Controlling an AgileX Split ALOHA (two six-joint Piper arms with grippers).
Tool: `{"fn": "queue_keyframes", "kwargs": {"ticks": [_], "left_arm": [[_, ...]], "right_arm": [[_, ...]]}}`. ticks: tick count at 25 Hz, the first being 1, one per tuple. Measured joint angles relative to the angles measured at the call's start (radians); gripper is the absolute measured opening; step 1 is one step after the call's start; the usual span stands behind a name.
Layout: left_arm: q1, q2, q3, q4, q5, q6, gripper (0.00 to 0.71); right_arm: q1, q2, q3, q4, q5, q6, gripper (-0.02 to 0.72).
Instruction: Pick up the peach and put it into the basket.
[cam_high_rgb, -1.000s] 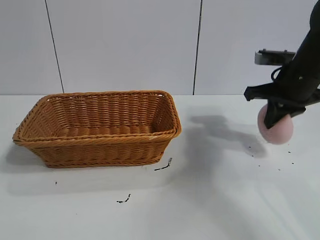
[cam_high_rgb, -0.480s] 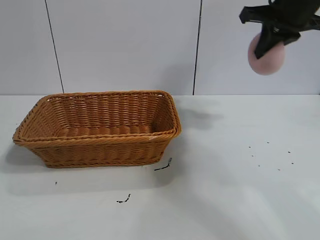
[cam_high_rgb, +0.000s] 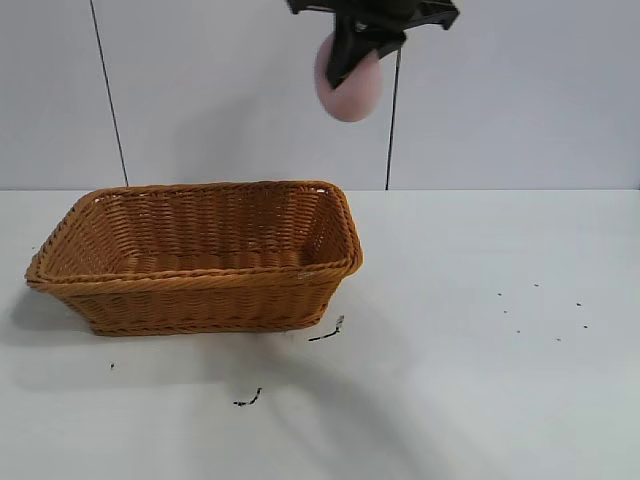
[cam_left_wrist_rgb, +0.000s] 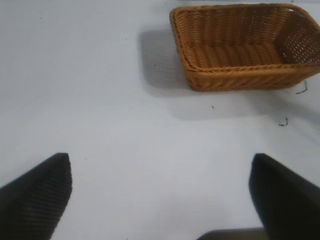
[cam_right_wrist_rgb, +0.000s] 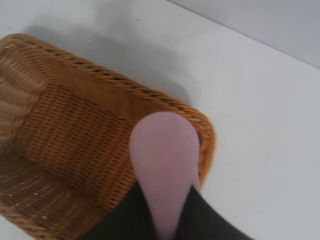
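Observation:
The pale-pink peach (cam_high_rgb: 349, 84) hangs high in the air above the basket's right end, pinched in my right gripper (cam_high_rgb: 350, 60), which is shut on it. In the right wrist view the peach (cam_right_wrist_rgb: 164, 160) shows between the two dark fingers, over the basket's (cam_right_wrist_rgb: 65, 145) corner. The orange-brown wicker basket (cam_high_rgb: 200, 255) stands on the white table at the left, with nothing inside. My left gripper (cam_left_wrist_rgb: 160, 200) is open and empty, well away from the basket (cam_left_wrist_rgb: 240, 50), and is out of the exterior view.
The white table (cam_high_rgb: 480, 380) carries a few small dark specks and scraps (cam_high_rgb: 327, 332) near the basket's front right corner. A grey panelled wall stands behind.
My right gripper has lifted the peach from table height at the far right, then carried it leftwards to above the basket's right end.

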Motion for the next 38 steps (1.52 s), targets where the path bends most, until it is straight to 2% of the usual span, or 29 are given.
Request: {"fn": "queue_keyframes", "kwargs": {"ticks": [7,11,14,16,17,20,21,22,24,25,33,38], "left_arm": [[0.0,0.0,0.0,0.0,0.0,0.0,0.693],[0.0,0.0,0.0,0.0,0.0,0.0,0.693],[0.0,0.0,0.0,0.0,0.0,0.0,0.693],[0.0,0.0,0.0,0.0,0.0,0.0,0.693],[0.0,0.0,0.0,0.0,0.0,0.0,0.693],[0.0,0.0,0.0,0.0,0.0,0.0,0.693],[0.0,0.0,0.0,0.0,0.0,0.0,0.693],[0.0,0.0,0.0,0.0,0.0,0.0,0.693],[0.0,0.0,0.0,0.0,0.0,0.0,0.693],[0.0,0.0,0.0,0.0,0.0,0.0,0.693],[0.0,0.0,0.0,0.0,0.0,0.0,0.693],[0.0,0.0,0.0,0.0,0.0,0.0,0.693]], "right_arm": [[0.124,0.132,-0.001,0.0,-0.109,0.001,0.0],[0.14,0.223,-0.001,-0.011,-0.193,0.001,0.0],[0.14,0.272,-0.001,-0.029,-0.222,0.001,0.008],[0.14,0.29,-0.001,-0.043,-0.225,0.001,0.062],[0.14,0.295,-0.001,-0.047,-0.225,0.001,0.112],[0.14,0.295,-0.001,-0.048,-0.227,0.001,0.328],[0.14,0.295,-0.002,-0.043,-0.227,0.001,0.452],[0.14,0.295,-0.006,-0.041,-0.22,0.001,0.548],[0.14,0.295,-0.023,-0.04,-0.193,0.001,0.638],[0.14,0.295,-0.041,-0.04,-0.172,0.002,0.661],[0.116,0.294,-0.317,-0.046,0.048,0.055,0.687],[0.01,0.286,-0.407,-0.06,0.104,0.063,0.694]]}}
